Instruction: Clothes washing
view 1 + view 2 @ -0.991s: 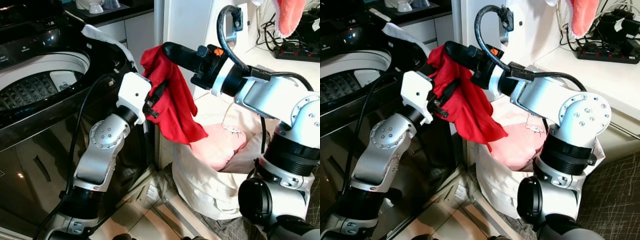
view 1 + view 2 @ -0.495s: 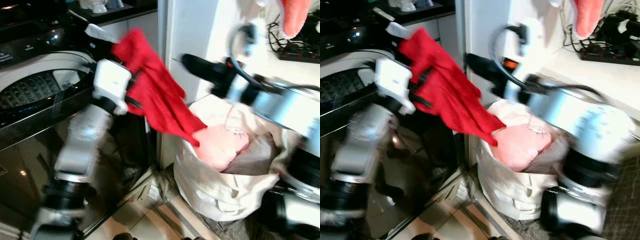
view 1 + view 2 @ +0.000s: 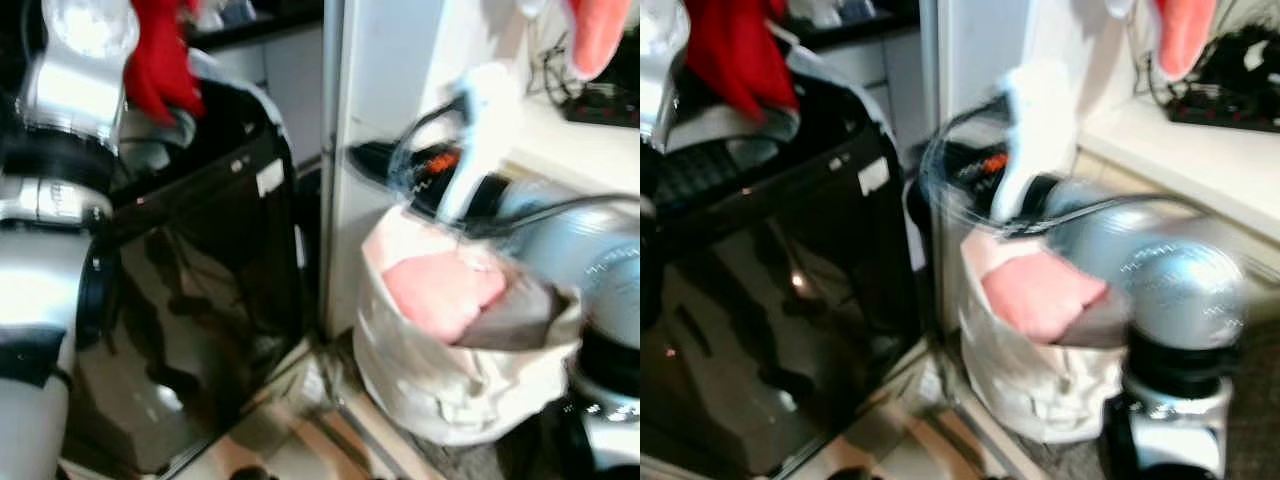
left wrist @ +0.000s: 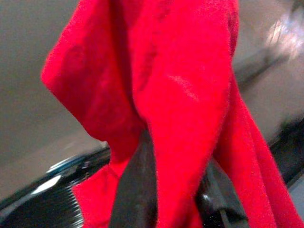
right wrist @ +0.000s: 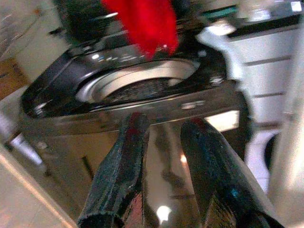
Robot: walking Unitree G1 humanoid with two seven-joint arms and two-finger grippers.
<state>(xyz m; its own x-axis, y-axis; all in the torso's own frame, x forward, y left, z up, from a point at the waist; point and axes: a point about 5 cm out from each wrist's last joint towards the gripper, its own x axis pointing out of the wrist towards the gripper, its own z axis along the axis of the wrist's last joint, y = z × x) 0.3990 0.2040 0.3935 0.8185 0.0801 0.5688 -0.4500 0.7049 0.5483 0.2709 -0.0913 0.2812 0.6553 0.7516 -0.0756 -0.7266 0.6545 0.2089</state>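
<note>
The left arm (image 3: pixel 60 150) towers up the left edge of the head view, silver and blurred, and the red garment (image 3: pixel 158 60) hangs from its top end in the upper left of the frame, right over the open top of the black washing machine (image 3: pixel 200 260). The left wrist view gives the close look: the left gripper (image 4: pixel 175 199) has its two black fingers (image 4: pixel 135 190) clamped on the red cloth, which drapes down over and between them and covers most of that picture, with the dark rim of the washer behind.

Over to the right arm (image 3: pixel 590 250), a smeared streak in the middle right of the head view. Its black forearm with the orange mark (image 3: pixel 437 160) reaches across above the cream laundry bag (image 3: pixel 430 380). The right gripper (image 5: pixel 161 190) holds nothing; its two black fingers stand parted with a clear gap between them. Past them, that wrist view shows the washing machine's glossy front and the pale ring of its drum opening (image 5: pixel 137 85), with the red garment dangling above it at the top centre of the frame.

The bag sits on the floor in the lower right of the head view, just beside the white cabinet wall (image 3: pixel 380 100). A pink item (image 3: pixel 445 290) lies on top inside it, touching a grey one (image 3: pixel 510 325).
</note>
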